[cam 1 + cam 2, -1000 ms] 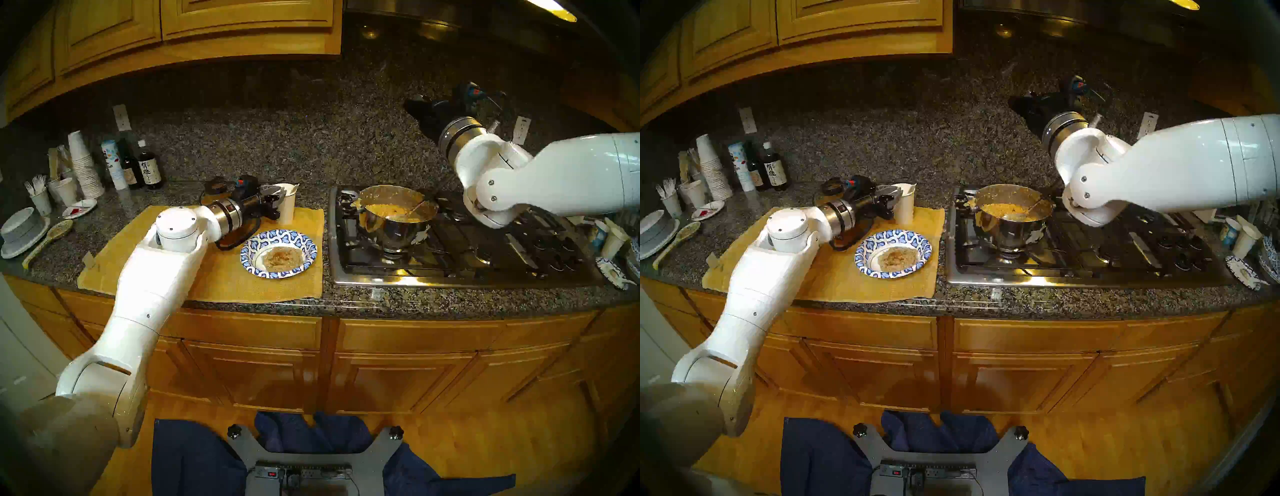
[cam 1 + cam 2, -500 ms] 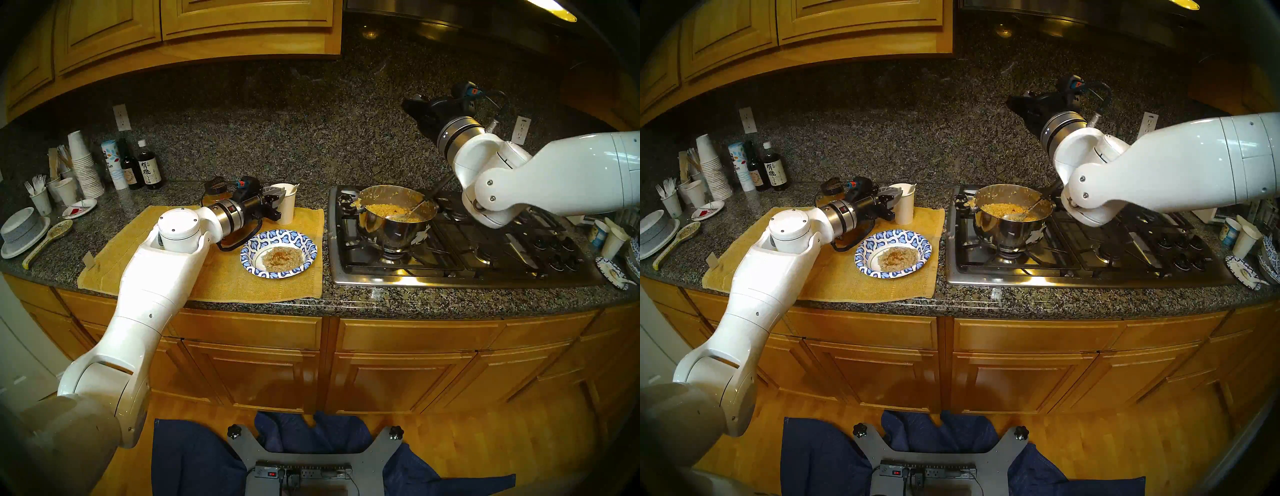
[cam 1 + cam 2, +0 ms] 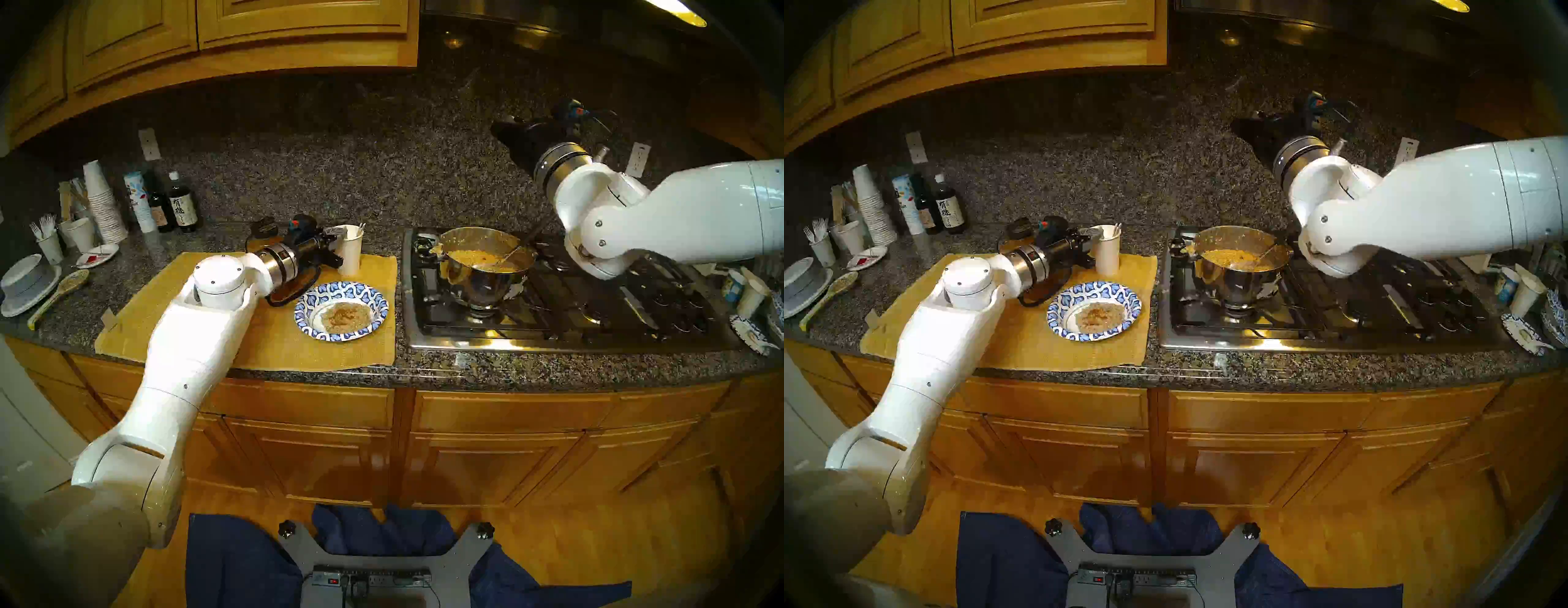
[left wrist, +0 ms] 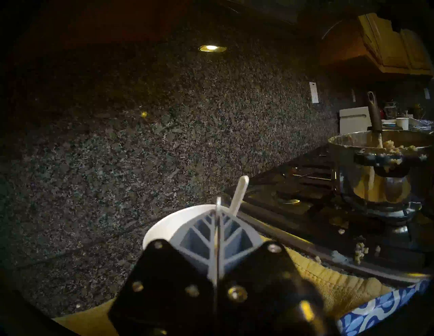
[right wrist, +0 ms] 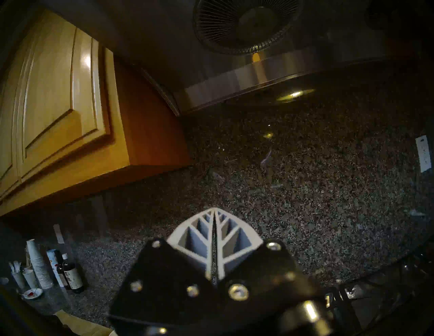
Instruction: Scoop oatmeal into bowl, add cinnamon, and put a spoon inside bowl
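1. Left wrist view: my left gripper (image 4: pixel 218 211) has its two fingers pressed together over the rim of one white paper cup (image 4: pixel 164 223), and a thin white handle tip pokes out between the fingertips; I take it for the spoon (image 4: pixel 218 202), pinched there, though the shot is dim.
2. A second white plastic handle (image 4: pixel 239 194) leans in the same cup, just right of my fingertips.
3. My right gripper (image 5: pixel 214 212) is fully closed on nothing, held high before the granite backsplash (image 5: pixel 305 187).
4. One bowl (image 3: pixel 373 299) sits on the yellow mat (image 3: pixel 271 339) near my left gripper, beside and nearer than the cup, holding oatmeal (image 3: pixel 345 317) dusted brown.
5. One steel pot (image 3: pixel 483 284) of oatmeal stands on the stove (image 3: pixel 572 327), a metal serving spoon (image 3: pixel 505 259) in it.
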You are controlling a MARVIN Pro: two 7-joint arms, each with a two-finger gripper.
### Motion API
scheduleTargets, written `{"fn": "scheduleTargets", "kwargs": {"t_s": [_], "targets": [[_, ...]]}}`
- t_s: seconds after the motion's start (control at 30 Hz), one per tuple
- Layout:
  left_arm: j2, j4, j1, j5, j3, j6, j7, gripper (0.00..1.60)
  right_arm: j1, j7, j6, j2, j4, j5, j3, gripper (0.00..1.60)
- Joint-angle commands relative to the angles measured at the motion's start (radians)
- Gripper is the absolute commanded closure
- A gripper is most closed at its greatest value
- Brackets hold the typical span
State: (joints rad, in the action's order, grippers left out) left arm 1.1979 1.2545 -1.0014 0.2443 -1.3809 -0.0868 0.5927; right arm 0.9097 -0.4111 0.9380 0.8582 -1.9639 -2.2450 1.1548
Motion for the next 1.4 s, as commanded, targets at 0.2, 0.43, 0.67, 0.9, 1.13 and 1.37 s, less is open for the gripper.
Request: {"fn": "scheduleTargets", "kwargs": {"t_s": [0.2, 0.43, 0.67, 0.9, 1.13, 1.37], "targets": [[0.001, 0.052, 0.045, 0.027, -0.040, 0.021, 0.006, 1.60, 0.031, 0.003, 0.015, 0.005, 0.016, 0.004, -0.025, 1.60], [-0.003, 0.048, 0.047, 0.024, -0.048, 0.035, 0.009, 1.60, 0.031, 0.003, 0.017, 0.006, 0.016, 0.004, -0.026, 1.60], [-0.014, 0.104, 0.055, 0.038, -0.080, 0.040, 0.012, 1.60, 0.030, 0.004, 0.016, 0.009, 0.016, 0.002, -0.028, 1.60], [-0.030, 0.168, 0.045, 0.070, -0.123, 0.031, 0.029, 1.60, 0.026, 0.006, 0.016, 0.013, 0.021, 0.001, -0.030, 1.60], [-0.036, 0.231, 0.031, 0.156, -0.185, -0.019, 0.076, 1.60, 0.023, 0.006, 0.017, 0.017, 0.024, 0.000, -0.035, 1.60], [-0.059, 0.286, 0.001, 0.250, -0.254, -0.123, 0.125, 1.60, 0.022, 0.007, 0.019, 0.019, 0.026, -0.002, -0.038, 1.60]]}}
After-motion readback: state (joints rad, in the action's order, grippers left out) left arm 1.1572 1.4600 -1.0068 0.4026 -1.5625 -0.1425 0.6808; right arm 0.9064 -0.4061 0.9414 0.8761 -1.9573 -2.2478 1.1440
